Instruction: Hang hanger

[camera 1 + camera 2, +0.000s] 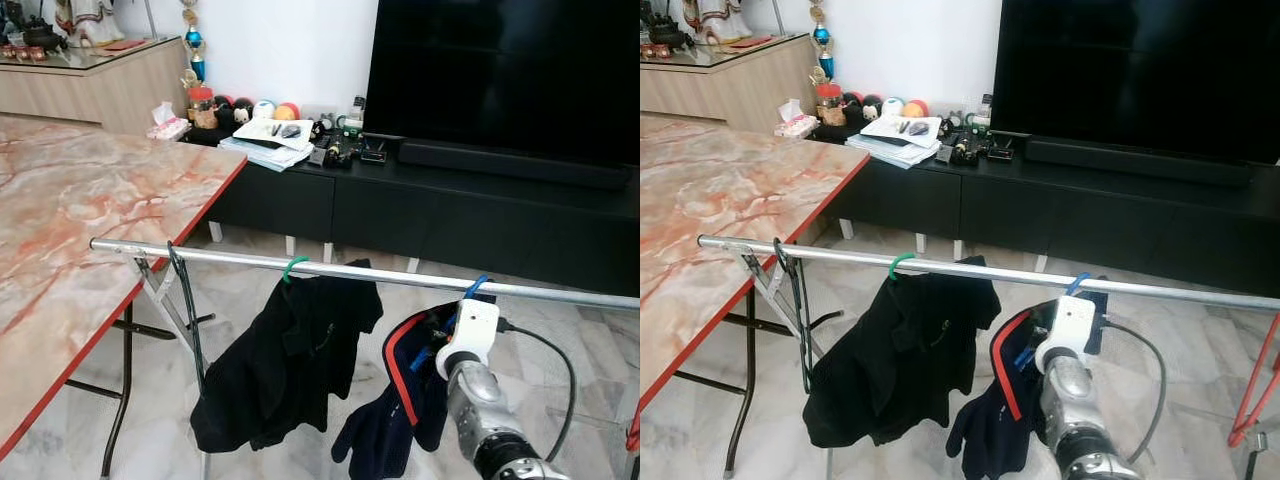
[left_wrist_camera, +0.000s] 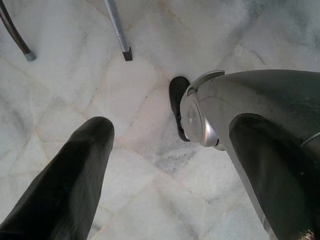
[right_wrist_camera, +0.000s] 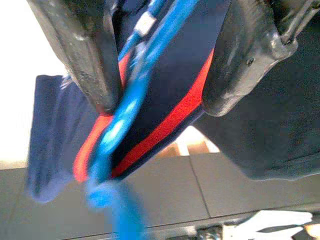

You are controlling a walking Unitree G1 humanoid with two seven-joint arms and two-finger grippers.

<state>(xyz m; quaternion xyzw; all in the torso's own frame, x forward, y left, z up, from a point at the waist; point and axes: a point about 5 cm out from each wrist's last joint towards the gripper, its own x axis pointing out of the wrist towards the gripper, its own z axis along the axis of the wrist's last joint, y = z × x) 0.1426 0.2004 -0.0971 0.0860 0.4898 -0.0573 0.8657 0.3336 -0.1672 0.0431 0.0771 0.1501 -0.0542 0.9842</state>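
The right claw [image 3: 157, 65] is hidden in the head views behind its own white wrist housing and the cloth. The wrist view shows its two black fingers [image 3: 82, 55] standing apart with the blue hanger [image 3: 131, 100] and the red-trimmed collar between them. Whether they actually press the hanger cannot be told.

The blue hanger's hook [image 1: 476, 286] sits over the shiny metal rail [image 1: 400, 276], far right of its middle, and carries a navy garment with red edging [image 1: 400, 400] whose lower part is cut off by the frame. To its left a green hanger [image 1: 294, 266] holds a limp black garment [image 1: 285, 360] on the same rail. A thin dark empty hanger [image 1: 185, 300] hangs near the rail's left end, beside the marble-patterned table [image 1: 80, 220] with its red edge.

The left claw [image 2: 165, 165] hangs over pale marble floor tiles [image 2: 145, 50], its fingers spread wide with nothing between them.
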